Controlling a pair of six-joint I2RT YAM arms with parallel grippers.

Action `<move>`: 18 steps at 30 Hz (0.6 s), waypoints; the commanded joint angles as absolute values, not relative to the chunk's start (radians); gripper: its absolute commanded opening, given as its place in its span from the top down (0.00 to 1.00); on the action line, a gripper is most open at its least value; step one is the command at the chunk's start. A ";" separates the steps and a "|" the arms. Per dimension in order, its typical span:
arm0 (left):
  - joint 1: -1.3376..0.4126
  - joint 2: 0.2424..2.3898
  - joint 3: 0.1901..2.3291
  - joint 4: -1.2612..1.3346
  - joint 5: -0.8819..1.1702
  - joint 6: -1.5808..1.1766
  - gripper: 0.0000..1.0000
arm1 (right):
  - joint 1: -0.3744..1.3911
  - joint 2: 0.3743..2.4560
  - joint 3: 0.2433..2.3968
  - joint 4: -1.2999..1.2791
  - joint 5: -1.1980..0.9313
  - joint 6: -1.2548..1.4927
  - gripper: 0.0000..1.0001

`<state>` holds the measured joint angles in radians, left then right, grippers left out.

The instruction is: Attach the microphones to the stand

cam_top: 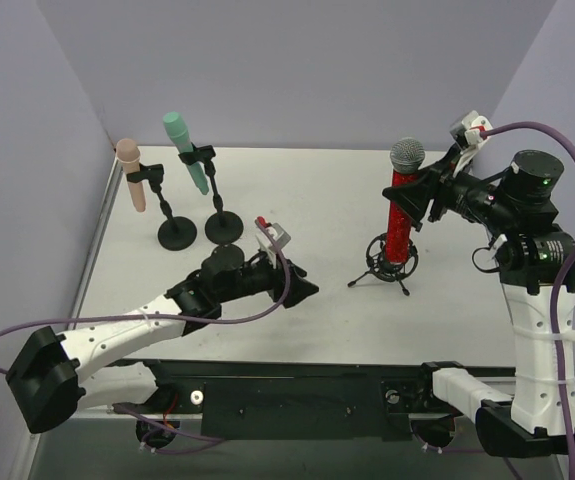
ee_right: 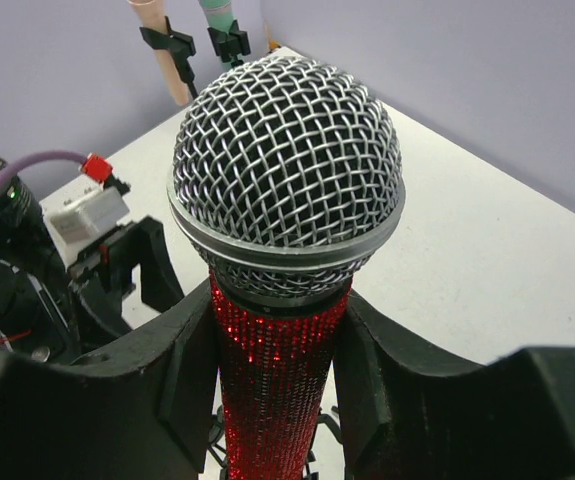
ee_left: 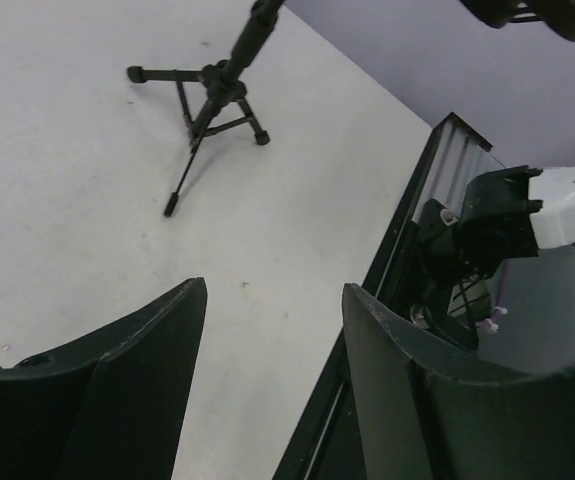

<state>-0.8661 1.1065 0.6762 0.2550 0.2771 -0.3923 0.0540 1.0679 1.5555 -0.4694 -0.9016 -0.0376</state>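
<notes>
Far-left corner of the tabletop [cam_top: 317,190]: pale pink microphone [cam_top: 132,172] and mint green microphone [cam_top: 185,150], each clipped in one of two round-based stands [cam_top: 177,233]. Centre, toward the near edge: left gripper [cam_top: 305,290], jaws apart, holding nothing. Right half: glittery red microphone [cam_top: 401,215] upright over the tripod stand [cam_top: 387,268], right gripper [cam_top: 422,195] clamped around its body below the mesh head

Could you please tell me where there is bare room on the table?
Bare: the far middle between the round-base stands and tripod stand. Crowded: far left by the pink microphone and green microphone, and around the red microphone.
</notes>
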 commanded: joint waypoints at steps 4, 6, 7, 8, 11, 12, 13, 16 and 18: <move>-0.966 1.267 0.865 0.477 0.291 -0.531 0.36 | 0.044 1.108 1.539 -0.410 -0.787 -0.029 1.00; -0.977 1.311 0.900 0.503 0.293 -0.563 0.38 | 0.044 1.108 1.545 -0.402 -0.784 -0.023 1.00; -0.985 1.327 0.916 0.514 0.295 -0.580 0.38 | 0.044 1.108 1.548 -0.399 -0.784 -0.021 1.00; -0.988 1.354 0.939 0.518 0.296 -0.587 0.39 | 0.044 1.108 1.548 -0.397 -0.782 -0.018 1.00; -1.011 1.397 0.992 0.523 0.296 -0.603 0.40 | 0.044 1.100 1.543 -0.390 -0.779 -0.012 1.00; -1.018 1.414 1.012 0.523 0.296 -0.606 0.40 | 0.044 1.097 1.542 -0.388 -0.778 -0.009 1.00; -1.020 1.422 1.022 0.519 0.296 -0.609 0.40 | 0.044 1.095 1.542 -0.385 -0.778 -0.006 1.00; -1.028 1.453 1.049 0.532 0.311 -0.644 0.40 | 0.044 1.094 1.542 -0.376 -0.775 0.000 1.00; -1.028 1.463 1.049 0.584 0.334 -0.682 0.39 | 0.044 1.094 1.545 -0.351 -0.769 0.027 1.00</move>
